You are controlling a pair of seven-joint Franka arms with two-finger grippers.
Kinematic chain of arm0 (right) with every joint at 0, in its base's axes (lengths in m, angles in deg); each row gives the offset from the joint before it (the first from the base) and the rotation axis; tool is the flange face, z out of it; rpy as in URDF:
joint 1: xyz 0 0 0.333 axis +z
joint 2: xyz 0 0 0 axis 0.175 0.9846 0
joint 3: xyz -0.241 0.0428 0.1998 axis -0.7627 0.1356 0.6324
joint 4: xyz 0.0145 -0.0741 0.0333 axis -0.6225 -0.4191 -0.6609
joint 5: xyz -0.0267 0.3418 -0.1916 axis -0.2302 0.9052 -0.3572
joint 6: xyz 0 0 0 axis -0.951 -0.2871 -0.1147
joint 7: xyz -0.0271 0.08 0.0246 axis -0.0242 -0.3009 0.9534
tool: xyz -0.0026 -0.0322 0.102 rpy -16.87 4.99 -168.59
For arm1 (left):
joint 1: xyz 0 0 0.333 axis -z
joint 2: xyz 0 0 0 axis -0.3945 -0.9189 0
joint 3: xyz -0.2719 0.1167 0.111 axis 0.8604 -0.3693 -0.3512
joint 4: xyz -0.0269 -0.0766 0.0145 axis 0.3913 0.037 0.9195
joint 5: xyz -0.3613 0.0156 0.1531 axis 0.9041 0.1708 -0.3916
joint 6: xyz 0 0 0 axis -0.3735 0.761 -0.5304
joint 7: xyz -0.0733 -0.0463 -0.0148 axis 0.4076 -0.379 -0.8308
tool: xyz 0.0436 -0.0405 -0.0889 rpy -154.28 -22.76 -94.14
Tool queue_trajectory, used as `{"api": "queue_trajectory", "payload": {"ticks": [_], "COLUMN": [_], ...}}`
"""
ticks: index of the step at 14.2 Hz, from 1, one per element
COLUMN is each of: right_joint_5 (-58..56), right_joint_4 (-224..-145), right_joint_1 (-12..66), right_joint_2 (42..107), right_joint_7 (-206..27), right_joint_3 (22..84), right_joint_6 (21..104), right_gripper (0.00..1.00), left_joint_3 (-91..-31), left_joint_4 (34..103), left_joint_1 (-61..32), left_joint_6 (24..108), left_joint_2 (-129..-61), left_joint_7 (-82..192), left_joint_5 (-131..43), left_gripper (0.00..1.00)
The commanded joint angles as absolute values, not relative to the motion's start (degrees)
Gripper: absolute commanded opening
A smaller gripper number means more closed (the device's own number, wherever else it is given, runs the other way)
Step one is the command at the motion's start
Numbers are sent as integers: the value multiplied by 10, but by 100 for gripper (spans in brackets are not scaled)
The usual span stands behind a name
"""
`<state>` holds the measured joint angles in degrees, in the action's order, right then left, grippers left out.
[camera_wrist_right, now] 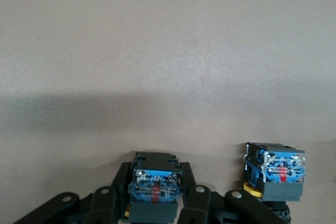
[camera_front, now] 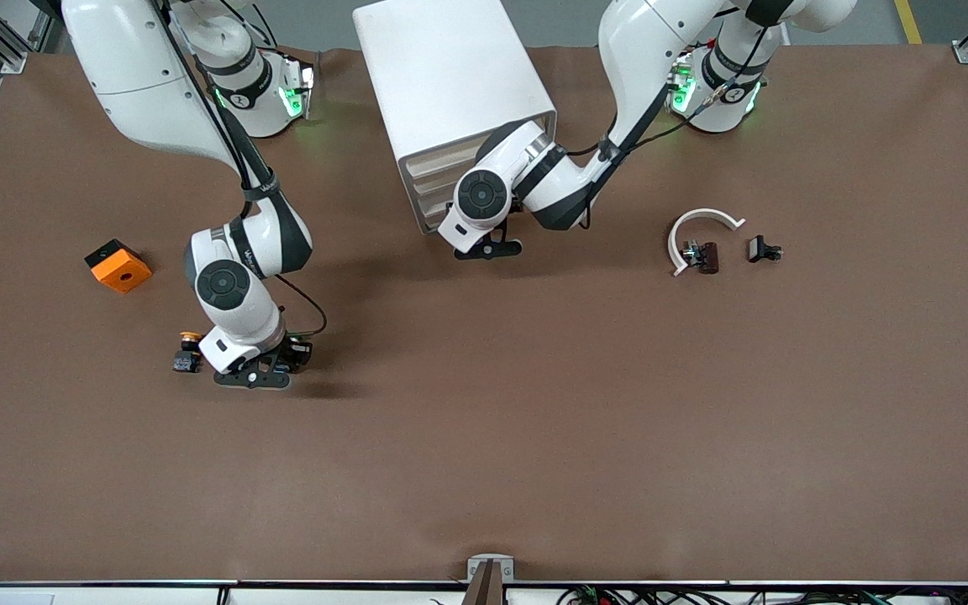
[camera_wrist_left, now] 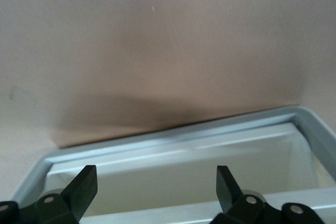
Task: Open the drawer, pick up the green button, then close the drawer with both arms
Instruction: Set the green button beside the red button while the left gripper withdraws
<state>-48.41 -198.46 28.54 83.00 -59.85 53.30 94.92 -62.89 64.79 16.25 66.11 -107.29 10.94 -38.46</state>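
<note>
Orange block (camera_front: 118, 265): on the table (camera_front: 484, 470), toward the right arm's end from the cabinet (camera_front: 450, 76). Yellow button (camera_front: 188, 346): same end, nearer the camera than the cabinet. Right pincer (camera_front: 253, 374): just beside the yellow button, low at the table, pinching the button (camera_wrist_right: 155, 184) by its black-and-blue base; cap colour can't tell. Left pincer (camera_front: 488, 249): in front of the cabinet, fingers (camera_wrist_left: 84, 182) spread, over the grey-rimmed drawer (camera_wrist_left: 173, 137). White arc (camera_front: 700, 225) and two small dark parts (camera_front: 707, 256) (camera_front: 763, 249): toward the left arm's end from the cabinet.
</note>
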Motion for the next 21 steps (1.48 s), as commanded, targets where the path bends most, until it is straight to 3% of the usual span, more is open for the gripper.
{"api": "queue_trajectory", "payload": {"ticks": [1, 6, 10, 11, 12, 16, 21], "right_joint_5": [-502, -501, -501, -501, -501, -502, -500], "right_joint_4": [-1968, -1954, -1947, -1946, -1943, -1936, -1888], "right_joint_1": [283, 289, 290, 289, 289, 285, 273], "right_joint_2": [840, 856, 865, 865, 865, 858, 837], "right_joint_7": [-579, -564, -563, -563, -563, -572, -612], "right_joint_3": [533, 533, 533, 534, 533, 533, 534], "right_joint_6": [943, 946, 946, 944, 943, 936, 823], "right_gripper": [0, 0, 0, 35, 99, 100, 100], "left_joint_3": [-626, -650, -663, -663, -664, -664, -661], "left_joint_4": [651, 637, 582, 570, 563, 562, 557], "left_joint_1": [165, 128, 42, 23, 9, -77, -172], "left_joint_6": [659, 652, 597, 591, 586, 535, 508], "left_joint_2": [-1070, -1054, -1046, -1045, -1043, -999, -925], "left_joint_7": [81, 63, 67, 69, 69, 151, 281], "left_joint_5": [-365, -380, -463, -493, -516, -611, -630], "left_gripper": [100, 100, 100, 100, 100, 100, 100]}}
